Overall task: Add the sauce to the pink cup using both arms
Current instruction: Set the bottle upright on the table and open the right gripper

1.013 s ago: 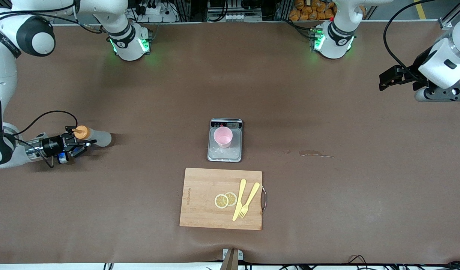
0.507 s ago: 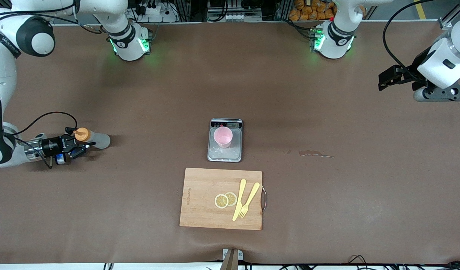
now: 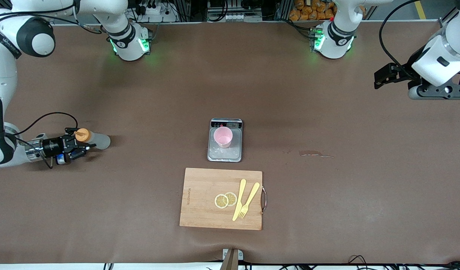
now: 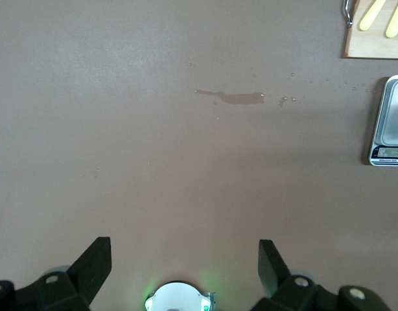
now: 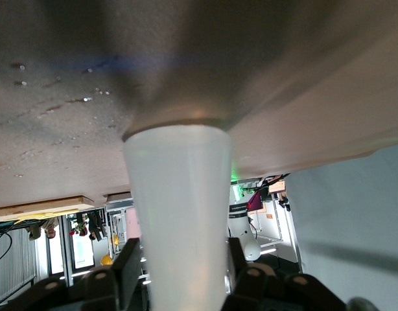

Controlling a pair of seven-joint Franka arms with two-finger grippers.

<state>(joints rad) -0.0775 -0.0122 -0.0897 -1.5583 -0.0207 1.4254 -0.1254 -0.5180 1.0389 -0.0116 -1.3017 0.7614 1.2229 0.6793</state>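
My right gripper [image 3: 80, 144] sits low at the right arm's end of the table, fingers around the sauce [image 3: 92, 138] standing there, though I cannot tell whether they grip it. My left gripper [image 3: 380, 77] waits wide open and empty over the table's other end, and the pink cup [image 3: 223, 136] stands on the scale [image 3: 225, 154] mid-table.

The right gripper [image 3: 81, 144] lies low at the table's nine o'clock edge, its fingers [image 5: 131, 262] flanking the sauce bottle [image 3: 96, 140], while the left gripper [image 3: 380, 77] hangs wide open at two o'clock.
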